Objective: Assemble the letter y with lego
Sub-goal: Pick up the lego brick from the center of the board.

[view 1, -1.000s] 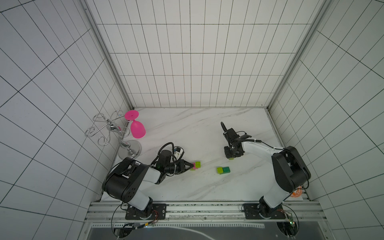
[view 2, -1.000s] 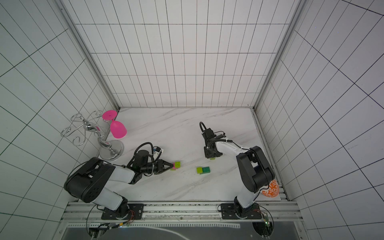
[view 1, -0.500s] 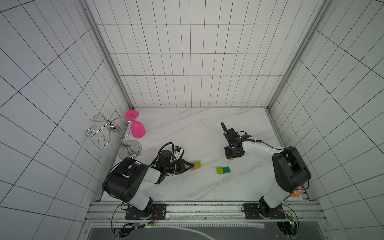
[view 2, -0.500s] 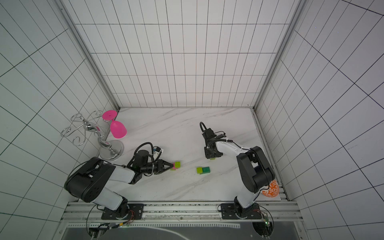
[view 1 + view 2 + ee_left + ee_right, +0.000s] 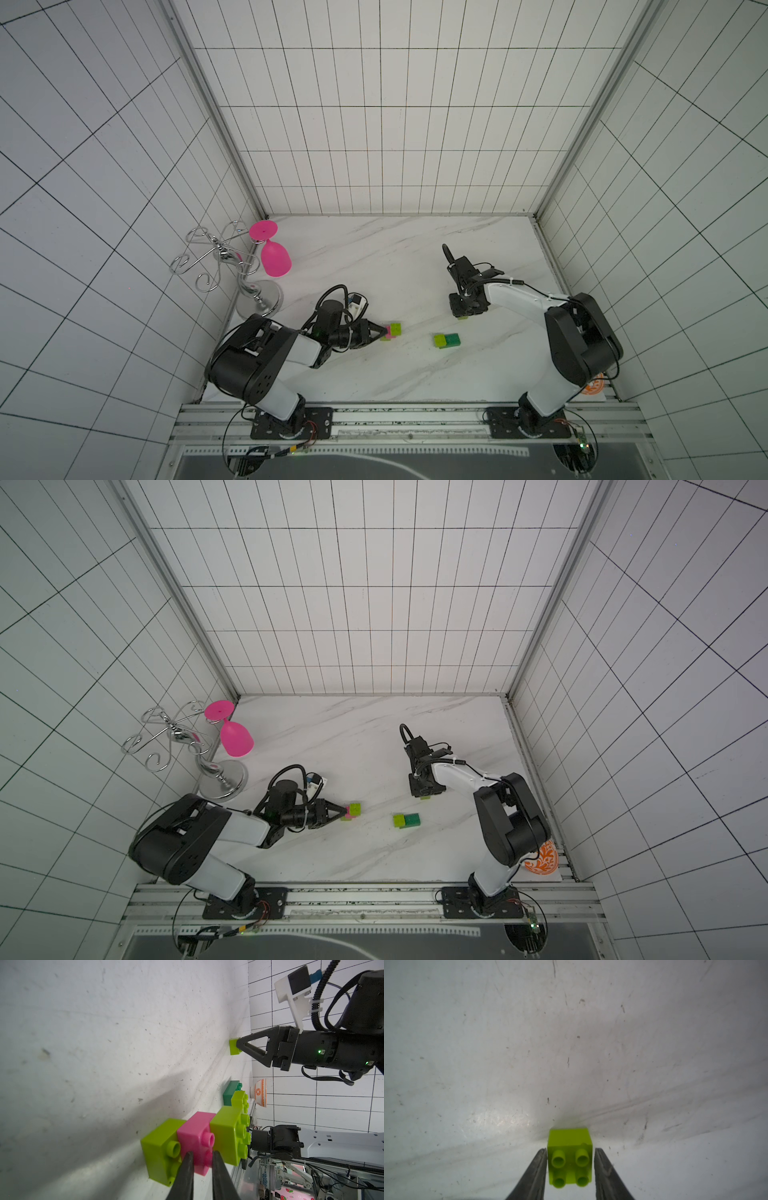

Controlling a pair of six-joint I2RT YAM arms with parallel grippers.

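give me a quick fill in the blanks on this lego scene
1. The left gripper pinches a ___ brick.
2. The dark green brick sits against a ___ brick.
3. The lone lime brick between the right gripper's fingers shows ___ studs.
Missing words: pink; lime; four.

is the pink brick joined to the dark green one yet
No, the pink brick sits between two lime bricks, and the dark green brick lies apart from them.
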